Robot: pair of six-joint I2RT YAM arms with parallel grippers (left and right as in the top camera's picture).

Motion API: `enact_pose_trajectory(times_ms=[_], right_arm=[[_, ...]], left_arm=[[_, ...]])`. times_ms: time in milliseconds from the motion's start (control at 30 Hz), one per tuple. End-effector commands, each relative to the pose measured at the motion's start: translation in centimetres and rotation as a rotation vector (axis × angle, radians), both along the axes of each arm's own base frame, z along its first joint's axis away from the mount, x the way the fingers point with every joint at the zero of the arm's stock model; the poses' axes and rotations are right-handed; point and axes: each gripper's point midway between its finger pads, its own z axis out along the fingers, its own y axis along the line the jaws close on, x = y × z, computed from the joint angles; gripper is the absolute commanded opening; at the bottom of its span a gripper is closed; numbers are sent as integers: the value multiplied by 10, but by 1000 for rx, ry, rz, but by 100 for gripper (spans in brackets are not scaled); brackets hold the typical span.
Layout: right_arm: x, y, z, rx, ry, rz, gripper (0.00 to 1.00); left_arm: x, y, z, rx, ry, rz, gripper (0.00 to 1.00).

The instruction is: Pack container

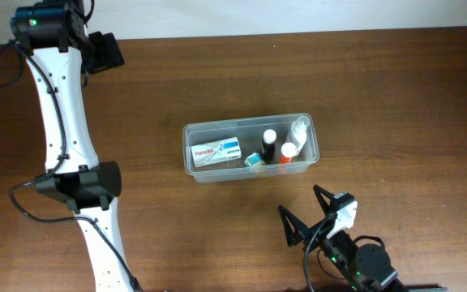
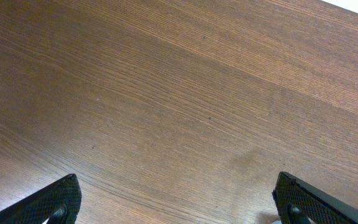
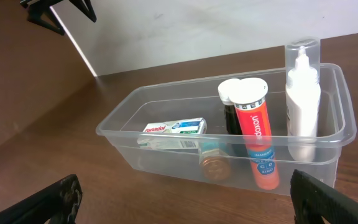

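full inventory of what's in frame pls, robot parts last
container: 1, clear plastic, table centre
Panadol box: 1, white with blue and green, lying in container's left half
dark bottle: 1, white cap, upright in container
orange tube: 1, white cap, beside the dark bottle
white bottle: 1, clear cap, container's right end
small teal item: 1, container floor, type unclear
table: 1, brown wood
left hand: 1, black, open, over bare table
right hand: 1, black, open, facing the container

Upright bottles (image 1: 287, 152) crowd one end of the container (image 1: 217, 126), a flat box (image 1: 217, 151) fills the other, and bare tabletop (image 1: 379, 97) surrounds it.
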Motion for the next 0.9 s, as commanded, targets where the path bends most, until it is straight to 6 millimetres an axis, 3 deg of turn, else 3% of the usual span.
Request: enact_pose_trajectory(times_ms=[0,133,333,567,667,867], right_arm=[[4,-7,-3,-2,6,-41,98],[16,-31,2,9,-11,-150,98],[36,-101,2,7,-13,-448,98],[35,-177,2,5,-14,-754,98],[31,-193,2,5,-14,-820,98],[31,-195,2,5,-14,-830,98]], left_arm=[[-1,1,7,18,-12,-11,99],[-1,1,7,18,-12,-11,99],[-1,1,7,18,-12,-11,100],[-1,1,7,18,-12,-11,99],[-1,1,7,18,-12,-11,99],[-1,1,7,18,-12,-11,99]])
